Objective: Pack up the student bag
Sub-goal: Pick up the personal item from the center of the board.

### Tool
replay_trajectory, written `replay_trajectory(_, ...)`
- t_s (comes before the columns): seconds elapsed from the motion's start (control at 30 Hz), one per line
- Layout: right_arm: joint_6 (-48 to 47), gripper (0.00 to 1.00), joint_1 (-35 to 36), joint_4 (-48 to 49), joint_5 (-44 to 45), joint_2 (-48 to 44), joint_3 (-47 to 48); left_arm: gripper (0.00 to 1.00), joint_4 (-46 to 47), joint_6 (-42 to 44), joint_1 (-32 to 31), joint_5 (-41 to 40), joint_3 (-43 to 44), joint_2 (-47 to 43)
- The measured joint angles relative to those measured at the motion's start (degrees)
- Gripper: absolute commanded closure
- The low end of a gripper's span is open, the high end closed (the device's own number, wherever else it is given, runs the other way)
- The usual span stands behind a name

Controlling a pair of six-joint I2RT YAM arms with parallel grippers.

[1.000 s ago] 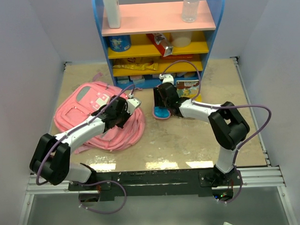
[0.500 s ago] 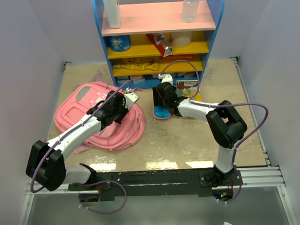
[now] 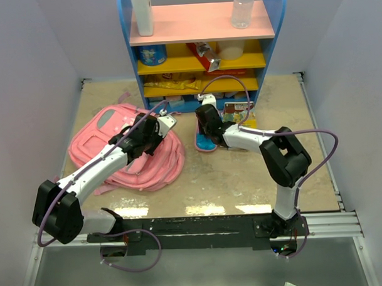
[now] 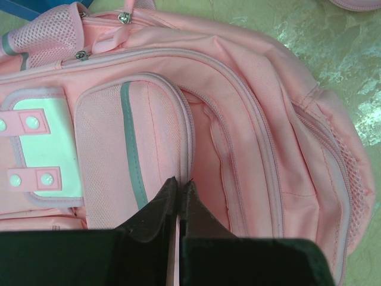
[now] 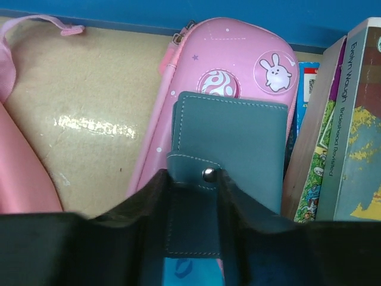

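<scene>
The student bag [image 3: 94,143], a soft pink backpack, lies flat at the left of the table. My left gripper [image 3: 154,133] sits over its right side. In the left wrist view that gripper [image 4: 180,182] is shut, its tips pinching the zip edge of the front pocket on the bag [image 4: 238,119]. My right gripper [image 3: 207,130] is by the shelf's foot. Its fingers [image 5: 152,196] are closing on both sides of the snap strap of a teal wallet [image 5: 238,137], which lies on a pink pencil case [image 5: 232,53].
A blue, yellow and pink shelf unit [image 3: 199,30] stands at the back with bottles, a tub and packets. Picture books [image 5: 345,119] lean right of the pencil case, also seen from above as books [image 3: 240,111]. A bag strap [image 5: 36,24] lies at the left.
My left gripper has closed and risen a little over the bag. My right gripper has narrowed onto the wallet's strap and edged slightly left.
</scene>
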Motion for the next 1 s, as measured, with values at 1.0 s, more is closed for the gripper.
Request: replay_trajectory(1.0,-0.8,1.00,16.6,7.2,-13.4,-25.1,-14.6,1.00,0.0,-3.1,3.9,4.2,1.7,0.0)
